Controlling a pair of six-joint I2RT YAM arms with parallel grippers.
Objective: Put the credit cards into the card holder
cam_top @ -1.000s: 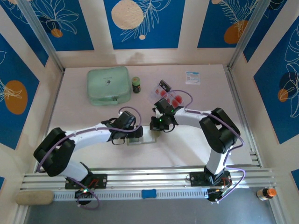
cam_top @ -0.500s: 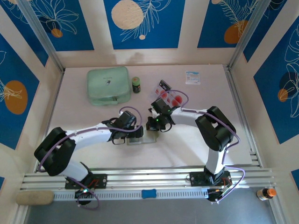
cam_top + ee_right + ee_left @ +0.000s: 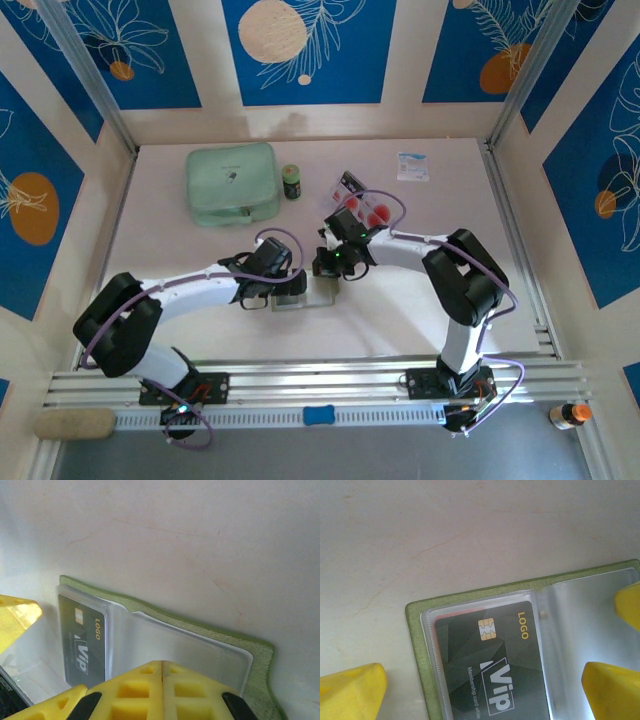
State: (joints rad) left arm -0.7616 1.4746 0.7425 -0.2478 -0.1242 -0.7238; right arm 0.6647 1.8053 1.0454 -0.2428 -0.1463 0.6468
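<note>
The olive-green card holder (image 3: 316, 293) lies open on the table between my two grippers. Its clear sleeves (image 3: 580, 625) face up, and the left sleeve holds a black VIP card (image 3: 490, 665) with a thin red edge behind it. My left gripper (image 3: 485, 685) is open and straddles the holder, one yellow finger (image 3: 350, 692) off its left edge. My right gripper (image 3: 162, 687) is shut with nothing between its fingers, and its tips rest over the empty right sleeve (image 3: 175, 642). A clear pack with red round shapes lies behind the right arm.
A mint-green zip case (image 3: 232, 183) sits at the back left, with a small dark jar (image 3: 291, 181) beside it. A white packet (image 3: 413, 166) lies at the back right. An aluminium rail (image 3: 320, 380) runs along the near edge.
The right arm has shifted slightly left, toward the open holder. The left arm and the holder have not moved.
</note>
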